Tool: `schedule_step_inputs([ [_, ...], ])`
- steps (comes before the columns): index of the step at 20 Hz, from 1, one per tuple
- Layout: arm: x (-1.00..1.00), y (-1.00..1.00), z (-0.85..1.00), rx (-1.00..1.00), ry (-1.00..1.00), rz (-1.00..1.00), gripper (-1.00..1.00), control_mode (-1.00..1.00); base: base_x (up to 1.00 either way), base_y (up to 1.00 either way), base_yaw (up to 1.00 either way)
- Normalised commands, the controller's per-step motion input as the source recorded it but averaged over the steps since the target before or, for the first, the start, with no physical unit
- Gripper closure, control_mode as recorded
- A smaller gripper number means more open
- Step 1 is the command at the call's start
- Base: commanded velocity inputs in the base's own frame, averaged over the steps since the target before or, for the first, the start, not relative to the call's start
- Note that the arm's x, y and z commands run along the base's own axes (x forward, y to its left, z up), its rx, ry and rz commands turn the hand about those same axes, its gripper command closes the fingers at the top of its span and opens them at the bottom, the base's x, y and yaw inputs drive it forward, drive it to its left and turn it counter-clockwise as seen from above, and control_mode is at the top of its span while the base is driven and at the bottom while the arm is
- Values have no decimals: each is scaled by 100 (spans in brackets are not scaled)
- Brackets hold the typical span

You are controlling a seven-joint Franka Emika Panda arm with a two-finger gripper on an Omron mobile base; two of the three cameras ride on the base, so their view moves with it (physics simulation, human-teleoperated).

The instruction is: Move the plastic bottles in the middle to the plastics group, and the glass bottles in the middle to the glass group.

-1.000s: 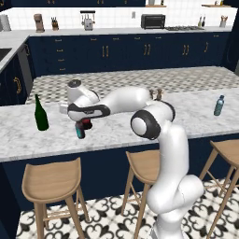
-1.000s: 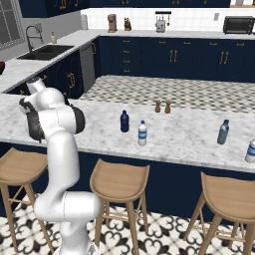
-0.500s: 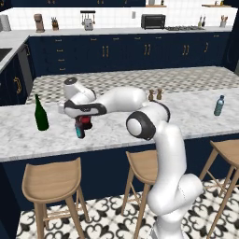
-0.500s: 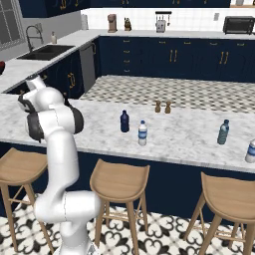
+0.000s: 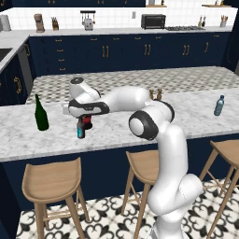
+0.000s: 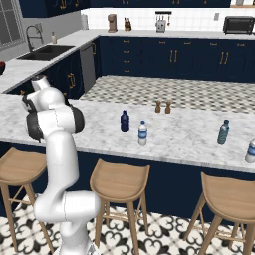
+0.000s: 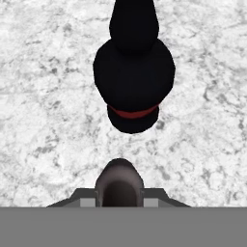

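Observation:
My gripper [image 5: 82, 120] reaches far left over the marble counter [image 5: 56, 135] and is shut on the top of the small dark glass bottle with a cyan lower part [image 5: 80, 132], which stands upright. In the hand view its dark cap [image 7: 119, 181] sits between my gripper's [image 7: 119, 198] fingertips. Just behind it is the bulbous red-labelled bottle [image 7: 133, 72], with the green wine bottle [image 5: 41, 113] further left. The navy bottle [image 6: 124, 121] and the clear blue-banded bottle [image 6: 142, 133] stand mid-counter. The pale blue-grey water bottle [image 6: 223, 132] is far right.
Two small shakers [image 6: 163, 106] stand behind the middle bottles. Another pale bottle [image 6: 250, 151] is cut by the right edge. Wooden stools [image 5: 52, 179] line the counter's front. A sink [image 6: 47, 50] lies on the back left counter.
The fingers have closed slightly tighter on the small bottle's top. The arm has shifted a little to the right and the small bottle has come more upright; the other bottles keep their places.

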Motion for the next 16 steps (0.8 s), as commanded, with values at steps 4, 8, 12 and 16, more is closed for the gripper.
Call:
schedule_step_inputs([
  [4,2,-1,-33,0,0,5,100,-100,0,0,0],
  [8,5,0,-24,0,0,4,-100,-100,0,0,0],
  [12,6,0,-4,0,0,4,-100,-100,0,0,0],
  [16,0,0,2,0,0,3,-100,-100,0,0,0],
])
